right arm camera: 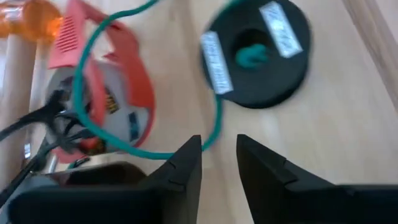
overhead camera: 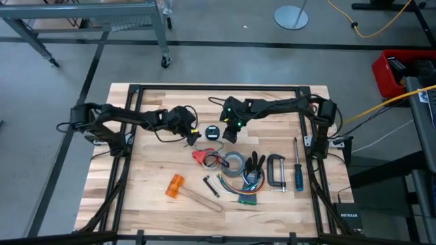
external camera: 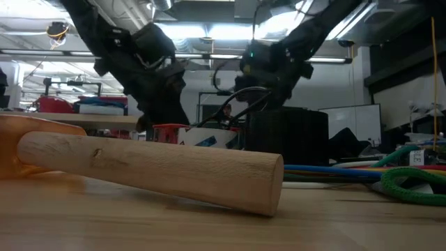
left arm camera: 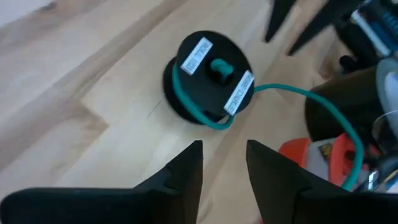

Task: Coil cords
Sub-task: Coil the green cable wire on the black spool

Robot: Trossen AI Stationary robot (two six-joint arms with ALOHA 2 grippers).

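Note:
A black round spool with a teal-green hub and white labels lies flat on the table between my two grippers. It also shows in the left wrist view and the right wrist view. A thin teal-green cord runs from the spool and loops over a red tool. My left gripper is open just left of the spool, holding nothing. My right gripper is open just right of the spool. The cord runs on the table past its fingertips.
Near the spool lie the red tool, a grey tape roll, pliers, a clamp, a blue screwdriver and multi-coloured wires. A hammer with an orange head lies toward the near edge.

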